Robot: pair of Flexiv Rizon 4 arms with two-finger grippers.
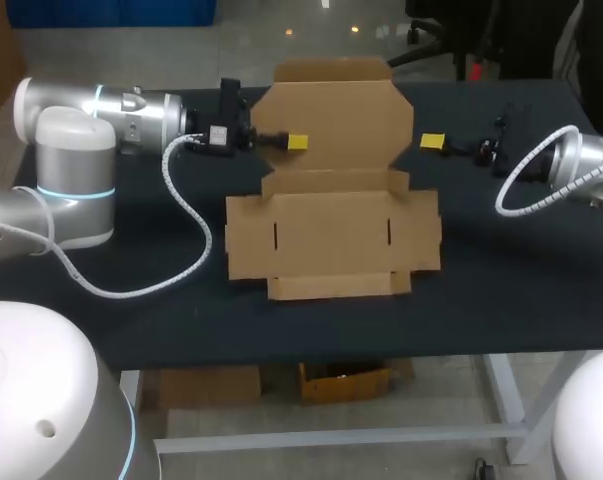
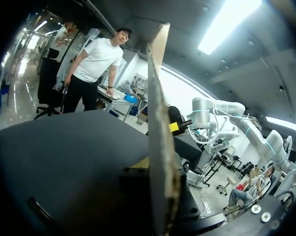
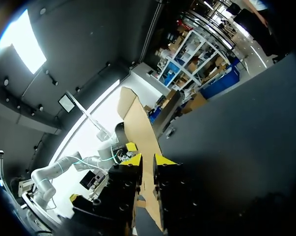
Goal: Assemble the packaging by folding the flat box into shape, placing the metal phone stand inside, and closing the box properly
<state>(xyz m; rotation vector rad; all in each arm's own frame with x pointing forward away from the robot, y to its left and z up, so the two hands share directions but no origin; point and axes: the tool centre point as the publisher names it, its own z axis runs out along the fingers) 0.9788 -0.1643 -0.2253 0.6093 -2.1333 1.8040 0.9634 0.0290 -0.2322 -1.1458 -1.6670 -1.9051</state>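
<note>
Table (image 1: 131, 310): flat top with a matte black surface, carried on a white frame.

Left arm (image 1: 81, 110): smooth silver-white shell with rounded joints, entering from the left. A white coiled cable (image 1: 196, 225) loops from it across the tabletop.

Right arm (image 1: 591, 160): same finish, entering from the right, with its own coiled cable (image 1: 521, 190).

Box (image 1: 331, 235): a plain brown cardboard blank, die-cut and unfolded, at the middle of the table. The near part is a wide rectangle with side flaps, a narrow front flap and two short slits (image 1: 276, 235). The far part is a broad panel (image 1: 331, 120) with cut-off corners and a small tab at its far edge. The left wrist view shows the board edge-on, rough and fibrous at the cut.

Left gripper (image 1: 297, 142): black body, positioned over the left side of the far panel. It is grasping the board.

Right gripper (image 1: 432, 142): black body, just beside the right edge of the far panel. The jaws are released, with a narrow gap between the yellow tips (image 3: 165, 160) and nothing held.
</note>
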